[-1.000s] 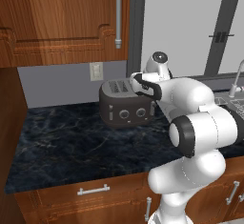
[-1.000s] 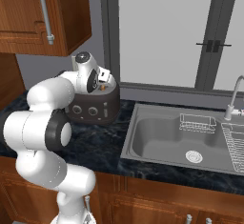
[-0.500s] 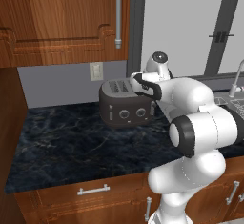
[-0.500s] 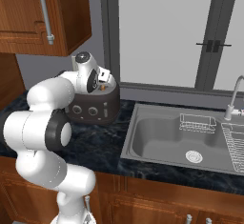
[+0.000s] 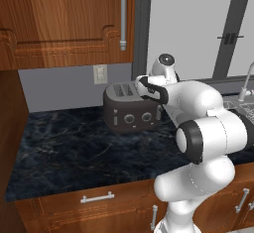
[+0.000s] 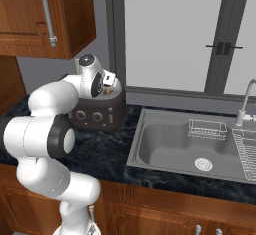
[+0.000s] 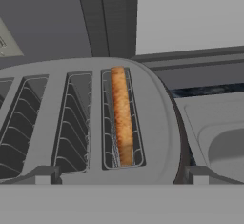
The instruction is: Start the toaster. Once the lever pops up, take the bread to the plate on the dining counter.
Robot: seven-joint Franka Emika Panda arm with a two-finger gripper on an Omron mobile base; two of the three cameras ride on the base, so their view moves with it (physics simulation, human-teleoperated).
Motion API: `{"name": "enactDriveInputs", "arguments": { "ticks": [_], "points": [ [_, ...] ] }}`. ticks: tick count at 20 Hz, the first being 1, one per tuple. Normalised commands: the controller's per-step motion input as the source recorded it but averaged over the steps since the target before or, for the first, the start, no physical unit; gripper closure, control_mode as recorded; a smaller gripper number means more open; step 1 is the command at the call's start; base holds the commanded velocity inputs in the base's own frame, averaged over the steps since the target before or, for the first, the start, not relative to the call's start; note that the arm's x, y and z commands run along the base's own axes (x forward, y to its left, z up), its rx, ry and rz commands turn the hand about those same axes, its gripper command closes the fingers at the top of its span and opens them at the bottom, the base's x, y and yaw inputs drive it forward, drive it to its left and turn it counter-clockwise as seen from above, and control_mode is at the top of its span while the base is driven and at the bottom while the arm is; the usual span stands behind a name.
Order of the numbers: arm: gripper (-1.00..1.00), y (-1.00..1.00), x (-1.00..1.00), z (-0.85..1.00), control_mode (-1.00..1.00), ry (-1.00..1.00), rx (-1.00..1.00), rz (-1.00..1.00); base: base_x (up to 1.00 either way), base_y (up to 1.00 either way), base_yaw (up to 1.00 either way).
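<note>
The dark grey-brown toaster (image 5: 130, 111) stands on the black marble worktop (image 5: 69, 152) against the wall, its silver knobs facing me. In the hand view its slotted top (image 7: 159, 123) lies just below the hand. The bread (image 7: 122, 116) stands edge-up in the rightmost slot. My gripper (image 7: 120, 176) hangs right above the toaster's right end, open wide, with a fingertip (image 7: 44, 175) on either side of the bread's slot and nothing held. From the base views the hand (image 5: 151, 89) is over the toaster (image 6: 100, 113). The plate and dining counter are out of view.
A steel sink (image 6: 175, 146) with a wire rack (image 6: 207, 128) and a faucet (image 6: 244, 104) lies right of the toaster. Wooden upper cabinets (image 5: 64, 19) hang above the worktop. A wall outlet (image 5: 100, 73) and a large window (image 6: 170, 29) are behind.
</note>
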Motion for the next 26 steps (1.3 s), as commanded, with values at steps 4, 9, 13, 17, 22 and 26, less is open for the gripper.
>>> {"name": "enactDriveInputs", "arguments": {
  "ticks": [4,9,13,17,22,26],
  "points": [
    [-1.0,0.0,0.0,0.0,-1.0,0.0,0.0,0.0,0.0,0.0,0.0],
    [-1.0,0.0,0.0,0.0,-1.0,0.0,0.0,0.0,0.0,0.0,0.0],
    [-1.0,0.0,0.0,0.0,-1.0,0.0,0.0,0.0,0.0,0.0,0.0],
    [-1.0,0.0,0.0,0.0,-1.0,0.0,0.0,0.0,0.0,0.0,0.0],
    [-1.0,0.0,0.0,0.0,-1.0,0.0,0.0,0.0,0.0,0.0,0.0],
    [-1.0,0.0,0.0,0.0,-1.0,0.0,0.0,0.0,0.0,0.0,0.0]
  ]
}}
